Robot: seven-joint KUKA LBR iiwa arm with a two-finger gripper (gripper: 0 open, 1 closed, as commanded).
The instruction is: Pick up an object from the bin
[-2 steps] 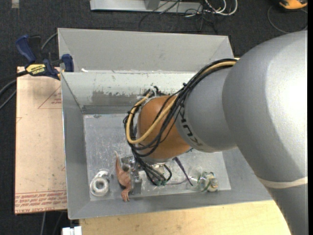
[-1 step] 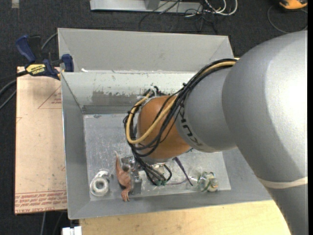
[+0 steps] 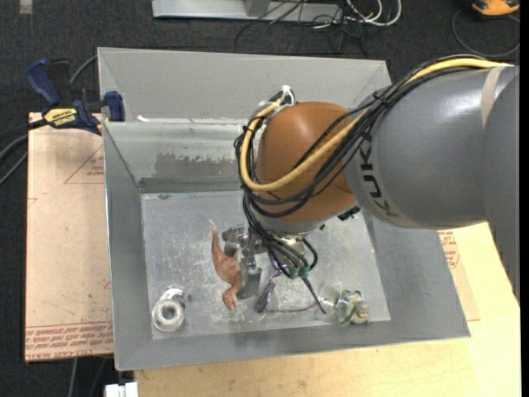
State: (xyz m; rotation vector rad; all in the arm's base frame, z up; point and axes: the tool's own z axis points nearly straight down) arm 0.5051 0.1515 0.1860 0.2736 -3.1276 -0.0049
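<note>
Tool (image 3: 252,288), spread unreadable (cables (image 3: 291,265) crowd it), stands just view-right of an orange curved strip (image 3: 220,259) lying near-to-far.

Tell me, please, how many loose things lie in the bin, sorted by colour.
White ring, lower left of the bin: 1
Orange-brown curved piece, right beside the gripper: 1
Pale greenish-white small piece, lower right: 1
Total: 3
The dark thin strands under the gripper may be the arm's own cables, so they are not counted.
</note>
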